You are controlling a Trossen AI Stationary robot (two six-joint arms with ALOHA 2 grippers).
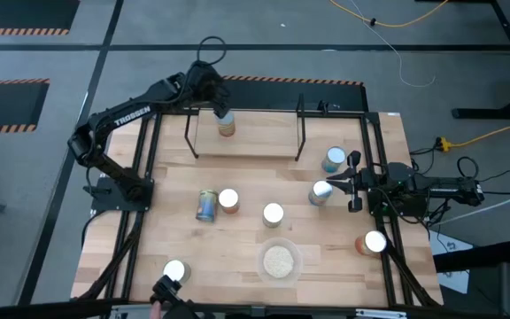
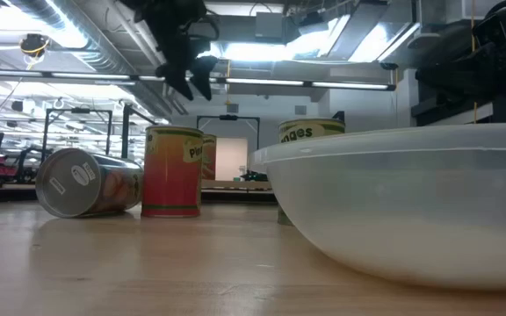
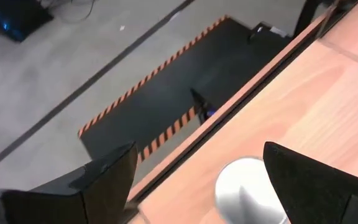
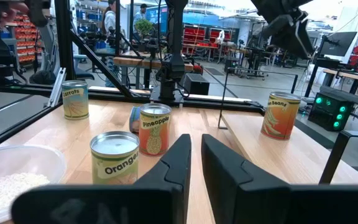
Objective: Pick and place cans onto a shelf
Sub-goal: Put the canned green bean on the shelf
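Note:
One can (image 1: pixel 227 122) with an orange label stands upright on the shelf (image 1: pixel 264 142), at its left end. My left gripper (image 1: pixel 212 96) hovers open just above it; the can's silver top (image 3: pixel 241 190) shows below, between the spread fingers. From the right wrist view, that gripper (image 4: pixel 286 28) hangs clear above the can (image 4: pixel 280 115). Several more cans stand on the table; one blue can (image 1: pixel 206 205) lies on its side. My right gripper (image 1: pixel 352 182) hovers nearly shut above the table's right edge, beside two blue cans (image 1: pixel 320 192).
A clear bowl of pale grains (image 1: pixel 279 260) sits near the front edge. Upright cans stand mid-table (image 1: pixel 273 213), front left (image 1: pixel 174 270) and at the right edge (image 1: pixel 372 242). The shelf's black uprights (image 1: pixel 301 115) flank bare board to the right of the placed can.

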